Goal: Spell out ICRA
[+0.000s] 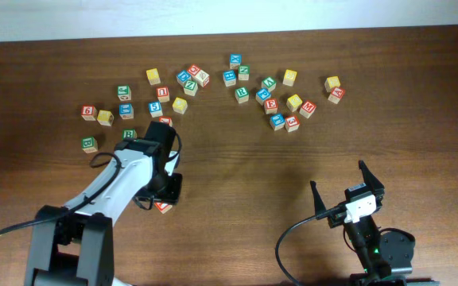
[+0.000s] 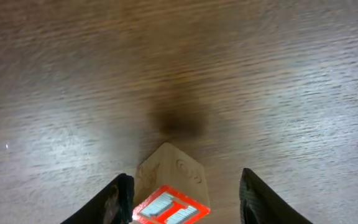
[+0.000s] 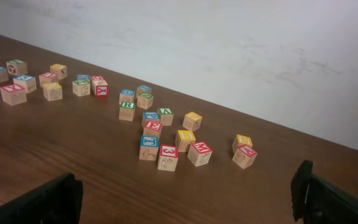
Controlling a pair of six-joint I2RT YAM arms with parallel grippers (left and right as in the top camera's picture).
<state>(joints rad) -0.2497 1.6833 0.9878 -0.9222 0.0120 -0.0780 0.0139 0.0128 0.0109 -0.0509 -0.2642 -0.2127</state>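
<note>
While the left gripper (image 2: 185, 196) is positioned low over the counter (image 2: 278, 74), its jaws are set apart. The red-lettered I cube (image 2: 169, 202) is seated on the wood between them, close to one finger and clear of the other. The right gripper (image 1: 338, 176) is located near the front edge, well apart, with jaws spread wide. Other alphabet cubes (image 1: 270, 103) are scattered along the far side.

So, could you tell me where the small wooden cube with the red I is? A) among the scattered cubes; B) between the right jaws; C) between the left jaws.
C: the left wrist view shows the small wooden red-I cube between the jaws of the left gripper.
</note>
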